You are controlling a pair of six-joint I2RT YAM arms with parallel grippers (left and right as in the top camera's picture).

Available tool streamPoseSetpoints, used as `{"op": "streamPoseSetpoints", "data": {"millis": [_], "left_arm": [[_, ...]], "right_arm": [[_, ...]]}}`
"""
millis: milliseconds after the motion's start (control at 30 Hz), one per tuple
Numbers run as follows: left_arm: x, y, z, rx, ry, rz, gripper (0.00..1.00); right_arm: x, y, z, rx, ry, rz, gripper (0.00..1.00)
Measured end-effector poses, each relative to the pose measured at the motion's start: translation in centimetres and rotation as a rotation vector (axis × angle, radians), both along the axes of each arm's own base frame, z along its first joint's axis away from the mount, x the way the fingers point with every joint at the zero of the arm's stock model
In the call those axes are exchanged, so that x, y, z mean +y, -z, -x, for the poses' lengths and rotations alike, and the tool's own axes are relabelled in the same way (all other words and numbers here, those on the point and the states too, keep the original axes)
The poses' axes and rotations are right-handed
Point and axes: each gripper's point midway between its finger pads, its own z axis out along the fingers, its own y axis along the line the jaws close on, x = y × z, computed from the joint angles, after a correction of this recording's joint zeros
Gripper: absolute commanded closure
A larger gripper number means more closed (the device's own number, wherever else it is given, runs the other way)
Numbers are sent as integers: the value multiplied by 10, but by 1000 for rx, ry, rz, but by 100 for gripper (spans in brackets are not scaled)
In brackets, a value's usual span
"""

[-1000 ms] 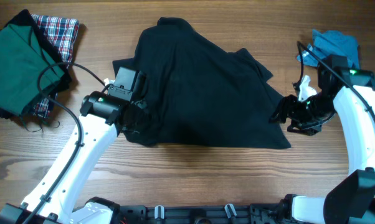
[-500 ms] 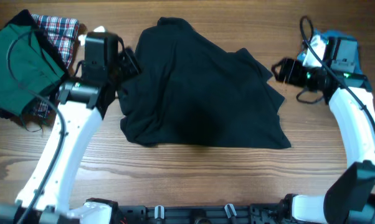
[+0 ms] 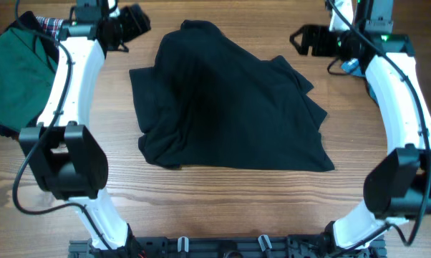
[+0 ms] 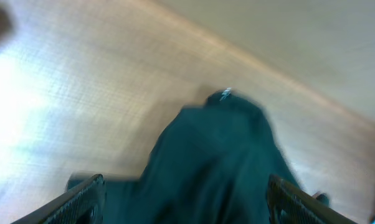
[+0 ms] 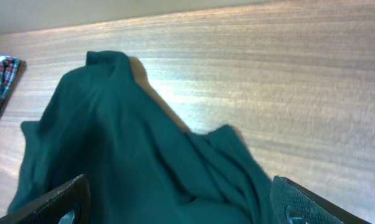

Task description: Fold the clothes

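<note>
Lying rumpled mid-frame on the wooden table (image 3: 223, 208), the black shirt (image 3: 230, 107) rests free of both arms, likely so its edges can be regripped for a fold. At upper left the left gripper (image 3: 137, 20) and at upper right the right gripper (image 3: 299, 39) gape wide, holding nothing. A second ago both sat at the shirt's lower side edges.

Black shirt (image 3: 230, 107) is taking up bench (image 3: 215, 208) ctr; bare wood is running along front & both sides. Green pile (image 3: 15, 79) is blocking far-left corner.
</note>
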Motion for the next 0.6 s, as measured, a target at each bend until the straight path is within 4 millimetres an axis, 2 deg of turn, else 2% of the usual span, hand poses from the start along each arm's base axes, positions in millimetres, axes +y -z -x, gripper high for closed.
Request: {"op": "streamPoseSetpoints", "data": {"millis": [33,67,200,233,333,500,600], "left_arm": [[-4,-3,-10,-33,14,7,18],[-5,-1,-14,-43,20,7,17],[-19,39,-33,-33,56,20,17],[-22,50,-36,-19,61,22,17],[-35,84,-42,8,88,34,18],[-56,117,-42,46,130,38,20],[-67,138,-38,80,154,31,26]], "right_arm": [[-1,7,-5,10,-2,4,7],[-1,24,-7,43,-4,8,7],[-3,79,-10,150,-25,22,6],[-3,86,-10,161,-34,28,6],[-3,85,-13,136,-47,42,6],[-3,85,-13,133,-54,47,6],[-3,85,-13,133,-54,47,6]]}}
